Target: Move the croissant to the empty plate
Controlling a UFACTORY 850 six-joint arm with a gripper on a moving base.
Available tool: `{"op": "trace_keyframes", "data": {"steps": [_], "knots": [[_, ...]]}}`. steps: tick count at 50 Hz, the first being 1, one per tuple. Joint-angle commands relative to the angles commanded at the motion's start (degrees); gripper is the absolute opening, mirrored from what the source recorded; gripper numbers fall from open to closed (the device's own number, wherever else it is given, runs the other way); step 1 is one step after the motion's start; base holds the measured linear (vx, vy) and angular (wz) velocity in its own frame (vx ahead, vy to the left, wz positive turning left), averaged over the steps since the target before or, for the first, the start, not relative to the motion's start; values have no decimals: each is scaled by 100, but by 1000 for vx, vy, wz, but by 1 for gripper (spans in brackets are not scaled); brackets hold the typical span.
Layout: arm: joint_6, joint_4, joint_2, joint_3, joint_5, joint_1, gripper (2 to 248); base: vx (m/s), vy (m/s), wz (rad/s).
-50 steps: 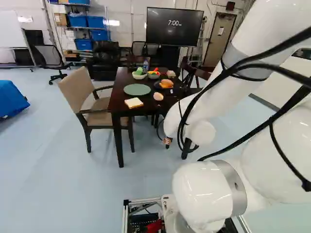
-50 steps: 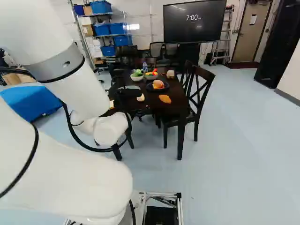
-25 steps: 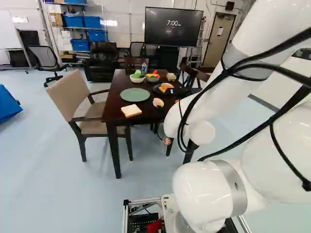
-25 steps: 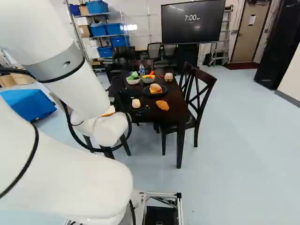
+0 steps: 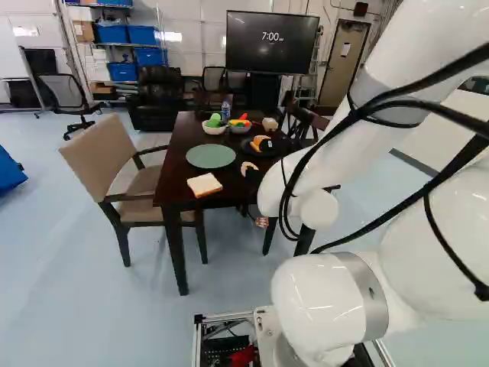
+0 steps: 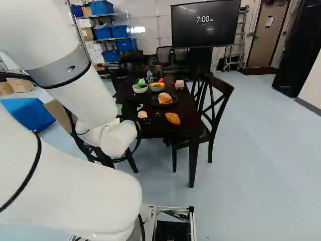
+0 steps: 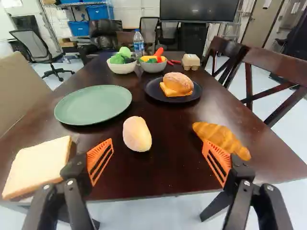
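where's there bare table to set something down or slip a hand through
Bare tabletop lies between the pale roll and the croissant, this side of the black plate. The green plate is empty, with a narrower strip between the plates. The far end is crowded: white bowl, grey bowl, bottle, carton.

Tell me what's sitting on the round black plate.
The round black plate holds a domed golden-brown bun with a flat orange-yellow slice under it. What they cover of the plate is hidden.

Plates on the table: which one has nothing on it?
The green plate, the one nearer the bread slice; its top is bare, while the black plate carries a bun.
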Motion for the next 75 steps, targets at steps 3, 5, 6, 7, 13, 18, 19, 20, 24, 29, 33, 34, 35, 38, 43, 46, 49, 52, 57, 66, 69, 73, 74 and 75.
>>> {"op": "trace_keyframes", "data": {"steps": [3,5,6,7,13,18,19,20,24,29,33,34,35,38,43,46,49,52,57,66,69,73,74,75], "knots": [[0,0,0,0,0,0,247,108,-1,-8],[0,0,0,0,0,0,247,102,-4,-11],[0,0,0,0,0,0,247,101,-3,-15],[0,0,0,0,0,0,247,103,0,-14],[0,0,0,0,0,0,247,106,0,-10],[0,0,0,0,0,0,247,104,-3,-13],[0,0,0,0,0,0,247,105,0,-10],[0,0,0,0,0,0,247,120,0,-11],[0,0,0,0,0,0,247,103,-1,-10],[0,0,0,0,0,0,247,93,-1,-7],[0,0,0,0,0,0,247,81,-3,-9],[0,0,0,0,0,0,247,77,-6,-10],[0,0,0,0,0,0,247,80,-5,-12],[0,0,0,0,0,0,247,84,0,-11],[0,0,0,0,0,0,247,79,0,-6],[0,0,0,0,0,0,247,77,-3,-10],[0,0,0,0,0,0,247,53,0,-4],[0,0,0,0,0,0,247,30,0,-7],[0,0,0,0,0,0,247,0,0,0],[0,0,0,-8,0,-4,247,-16,0,2],[0,0,15,-22,0,-16,247,0,0,0],[0,0,35,-55,0,-49,247,0,0,0],[0,0,38,-65,0,-59,247,0,0,0],[0,0,42,-76,-2,-71,247,0,0,0]]}}
